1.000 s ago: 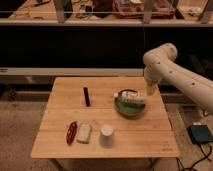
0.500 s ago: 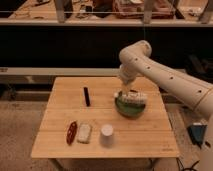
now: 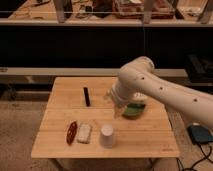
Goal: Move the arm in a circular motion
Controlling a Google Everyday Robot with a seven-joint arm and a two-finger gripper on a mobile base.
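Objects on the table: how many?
6: black bar at back; green bowl with white bottle on it behind the arm, perhaps hiding more; red item, white packet, white cup in front. Gripper hovers beside the bowl.

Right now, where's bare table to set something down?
Free: back-left of the table, left of the black bar; front-right, between white cup and edge. Crowded: gripper of the arm beside the green bowl; red item, white packet.

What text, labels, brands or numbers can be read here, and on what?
None readable.
The red packet, white packet, white cup and black bar: no print can be made out.
The arm: only small dark dots, no lettering.
The end effector hangs above the table, beside the green bowl.
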